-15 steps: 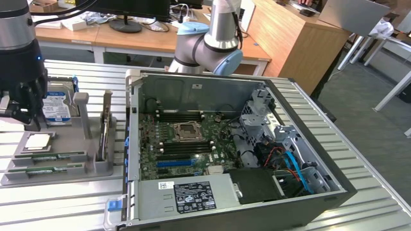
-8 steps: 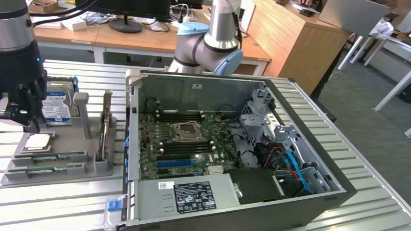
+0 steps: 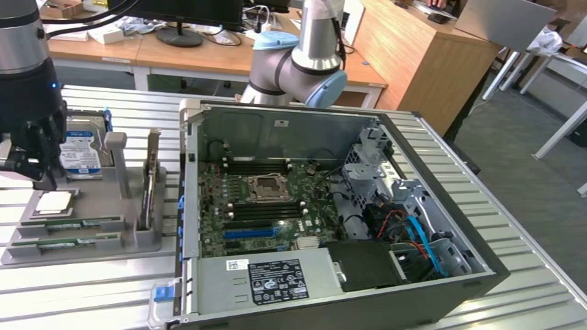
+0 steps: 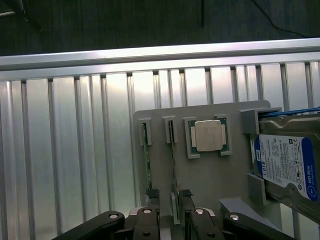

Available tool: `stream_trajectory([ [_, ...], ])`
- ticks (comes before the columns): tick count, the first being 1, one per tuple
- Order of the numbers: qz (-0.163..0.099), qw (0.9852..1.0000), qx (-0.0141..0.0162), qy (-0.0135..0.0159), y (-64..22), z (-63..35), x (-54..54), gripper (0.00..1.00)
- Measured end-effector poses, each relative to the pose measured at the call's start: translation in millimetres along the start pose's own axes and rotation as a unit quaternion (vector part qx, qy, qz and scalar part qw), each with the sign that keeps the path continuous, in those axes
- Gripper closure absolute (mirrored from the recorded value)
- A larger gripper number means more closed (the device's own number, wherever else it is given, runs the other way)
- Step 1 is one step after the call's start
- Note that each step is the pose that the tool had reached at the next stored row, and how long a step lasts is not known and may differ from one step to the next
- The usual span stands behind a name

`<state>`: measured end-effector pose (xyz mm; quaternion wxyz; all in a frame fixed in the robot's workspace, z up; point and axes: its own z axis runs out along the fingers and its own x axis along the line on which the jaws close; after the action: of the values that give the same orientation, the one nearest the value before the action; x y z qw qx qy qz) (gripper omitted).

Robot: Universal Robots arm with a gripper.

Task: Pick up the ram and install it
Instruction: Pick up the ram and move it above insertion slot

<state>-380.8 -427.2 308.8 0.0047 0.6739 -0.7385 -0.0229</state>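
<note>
Green board, grey plastic tray (image 3: 112, 184), ribbed aluminium table (image 3: 92, 289).

Two memory sticks stand on edge in their own slots of the tray, side by side and parallel. I take the ram (image 3: 69, 223) for this job to be the one nearer the silver processor (image 3: 55, 201). The second stick (image 3: 64, 241) sits just beyond it, on the tray's outer side.

The gripper (image 3: 37, 180) hangs over the tray at the exterior view's left, jaws only partly open and holding nothing. Whether the tips touch anything I cannot say; it looks like a hover.

The wrist view gives the relation that matters. The gripper (image 4: 169, 199) has one finger on each side of the ram (image 4: 173, 155), with the thin edge of the stick running straight out from the gap between them. Its long axis lies along the gap, so the jaws would close across the board's thin faces (my reading, the right way for a stick this thin). The second stick (image 4: 145, 155) lies just outside one finger, close enough to foul it if the gripper drifts sideways.

The processor (image 4: 209, 136) and the blue-labelled hard drive (image 4: 287, 167) sit off to the other side of the tray (image 4: 210, 190), apart from the fingers.

The open computer case (image 3: 275, 130) stands well apart, toward the exterior view's right.
</note>
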Motion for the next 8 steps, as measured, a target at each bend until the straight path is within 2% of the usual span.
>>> stream_trajectory([
  [8,-0.001,1.0000,0.0012,-0.0001,-0.2,4.0,0.1,0.70],
])
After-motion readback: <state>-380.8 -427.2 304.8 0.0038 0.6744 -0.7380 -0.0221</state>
